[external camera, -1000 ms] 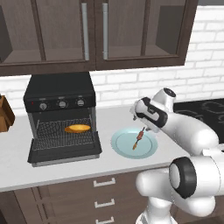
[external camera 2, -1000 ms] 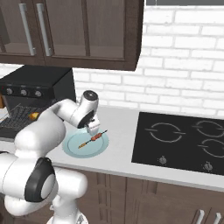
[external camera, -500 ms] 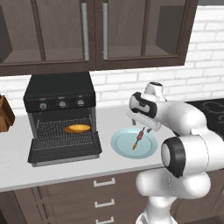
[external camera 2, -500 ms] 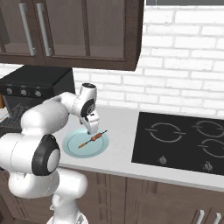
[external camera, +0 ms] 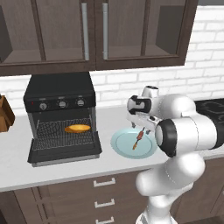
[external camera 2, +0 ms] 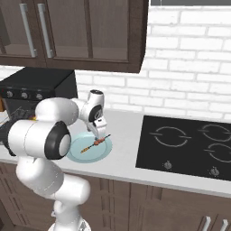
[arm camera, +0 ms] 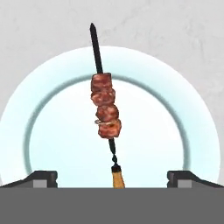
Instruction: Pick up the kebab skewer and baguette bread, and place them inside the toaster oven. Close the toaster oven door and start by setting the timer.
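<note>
Kebab skewer [arm camera: 104, 110] lying on the pale blue plate [arm camera: 57, 78], directly below my gripper [arm camera: 112, 178]; jaws spread wide and empty, the stick's long axis running midway between my fingertips [arm camera: 43, 178].

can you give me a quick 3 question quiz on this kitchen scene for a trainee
1. True or false: the baguette bread already lies on the rack inside the toaster oven.
2. Where does the kebab skewer lie? A) on the stove B) on the pale blue plate C) inside the oven
3. Fill in: the toaster oven door is ____, folded down onto the counter.

Key
1. True.
2. B; the end effector hangs over it, fingers spread wide and empty.
3. Open.
</note>
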You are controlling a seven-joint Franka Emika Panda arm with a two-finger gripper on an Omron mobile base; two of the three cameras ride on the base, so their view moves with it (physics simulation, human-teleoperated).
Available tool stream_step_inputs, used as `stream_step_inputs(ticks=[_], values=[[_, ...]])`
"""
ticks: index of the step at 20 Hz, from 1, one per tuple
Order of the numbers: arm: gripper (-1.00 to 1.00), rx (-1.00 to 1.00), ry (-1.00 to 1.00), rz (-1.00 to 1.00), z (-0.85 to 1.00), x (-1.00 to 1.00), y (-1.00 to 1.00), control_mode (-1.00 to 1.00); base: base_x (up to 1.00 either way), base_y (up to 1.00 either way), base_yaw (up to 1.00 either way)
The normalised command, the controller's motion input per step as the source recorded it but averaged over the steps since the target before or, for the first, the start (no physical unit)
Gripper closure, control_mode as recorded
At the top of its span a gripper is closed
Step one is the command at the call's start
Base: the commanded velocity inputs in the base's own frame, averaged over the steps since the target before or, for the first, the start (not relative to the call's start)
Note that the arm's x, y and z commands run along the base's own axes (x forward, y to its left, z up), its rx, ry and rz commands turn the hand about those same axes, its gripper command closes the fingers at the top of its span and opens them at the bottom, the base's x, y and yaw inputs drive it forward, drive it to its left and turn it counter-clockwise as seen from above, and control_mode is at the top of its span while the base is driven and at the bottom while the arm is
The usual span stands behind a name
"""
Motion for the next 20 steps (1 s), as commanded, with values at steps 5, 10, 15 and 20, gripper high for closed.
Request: stream_step_inputs(ticks=[5,10,15,20], values=[[-1.00,-0.13,0.08,0.00,-0.58,0.40,0.00,-1.00,0.00,0.00,0.00],[-1.00,-0.01,0.10,0.00,-0.24,0.32,-0.17,-1.00,0.00,0.00,0.00],[-1.00,0.00,0.10,0.00,-0.28,0.19,-0.07,-1.00,0.00,0.00,0.00],[-1.00,-0.02,0.01,0.00,-0.41,0.02,0.00,-1.00,0.00,0.00,0.00]])
